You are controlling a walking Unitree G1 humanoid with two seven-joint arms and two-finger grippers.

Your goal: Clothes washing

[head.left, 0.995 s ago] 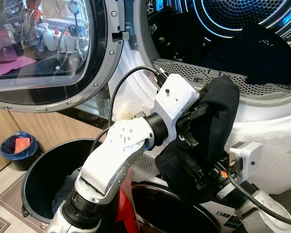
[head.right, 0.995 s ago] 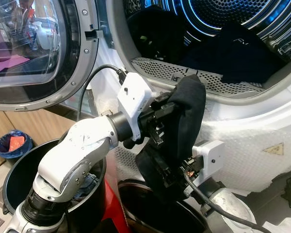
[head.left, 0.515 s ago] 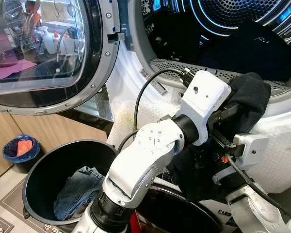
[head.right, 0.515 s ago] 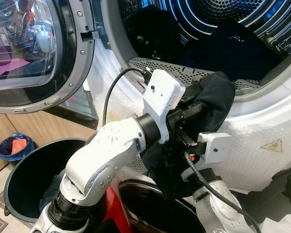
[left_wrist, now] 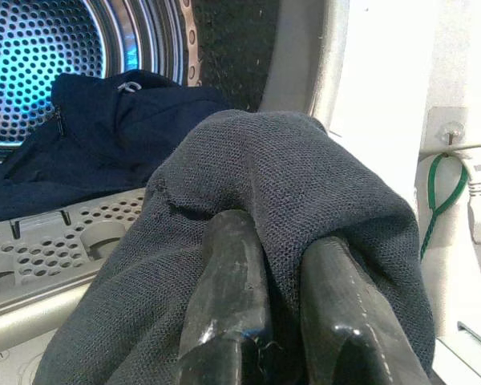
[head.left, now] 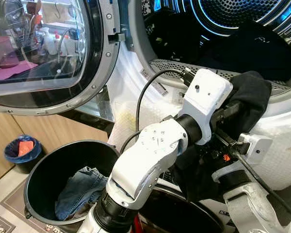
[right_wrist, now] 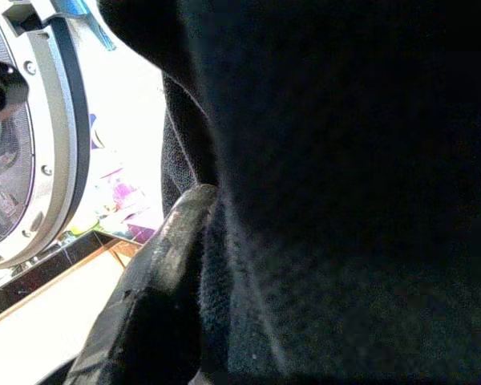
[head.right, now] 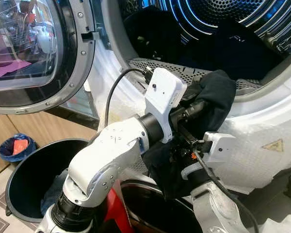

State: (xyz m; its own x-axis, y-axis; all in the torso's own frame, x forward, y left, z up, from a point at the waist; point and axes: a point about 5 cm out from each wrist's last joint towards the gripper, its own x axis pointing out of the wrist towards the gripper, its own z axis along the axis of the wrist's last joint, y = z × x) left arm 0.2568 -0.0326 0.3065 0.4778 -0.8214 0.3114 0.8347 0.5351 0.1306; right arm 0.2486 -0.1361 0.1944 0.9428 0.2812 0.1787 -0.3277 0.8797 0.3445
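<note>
- Left eye view: a dark garment [head.left: 247,94] is shown bunched at the near lip of the drum [head.left: 242,14], held up between the two arms; its upper end lies against the lip while the rest hangs down toward the right arm.
- Left wrist view: the left gripper [left_wrist: 293,297] is seen with its two fingers [left_wrist: 228,289] pressed into a fold of the garment, the cloth pinched between them and draped over their tips.
- Right wrist view: one finger [right_wrist: 156,273] of the right gripper [head.left: 218,155] is seen lying against the lower part of the garment; the other finger is covered by cloth, so whether this gripper is clamped cannot be told.
- The governing relation: the drum opening lies beyond and above the left gripper, ahead and to the left of its fingers, with dark clothes [left_wrist: 88,136] already lying on the perforated floor inside. The left gripper is judged the nearer to the opening; the right one sits lower and nearer the robot.
- The garment's long axis runs from the lip downward, so the hanging end is judged likely to need lifting over the lip.
- A bin [head.left: 43,165] holding jeans [head.left: 80,187] stands at the near left, below the open door [head.left: 48,53].
</note>
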